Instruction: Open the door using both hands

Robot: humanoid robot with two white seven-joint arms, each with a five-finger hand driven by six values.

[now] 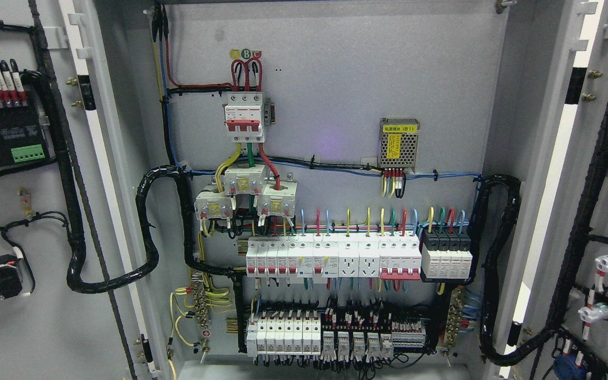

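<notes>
Both doors are standing wide open: left door (29,211) is swinging out past the left edge, right door (599,184) past the right edge, inner faces with wiring looms showing. The cabinet interior (335,79) is sitting fully exposed between them: main breaker (244,117) up top, power supply module (399,143) to its right, breaker row (335,257) across the middle, terminal blocks (330,335) along the bottom. Neither hand is showing anywhere in the head view, so I can't tell whether fingers are apart or together. Judging from this, the opening step is looking finished. Next move is probably just keeping both arms clear of the door edges and looms; nothing left to pull.
</notes>
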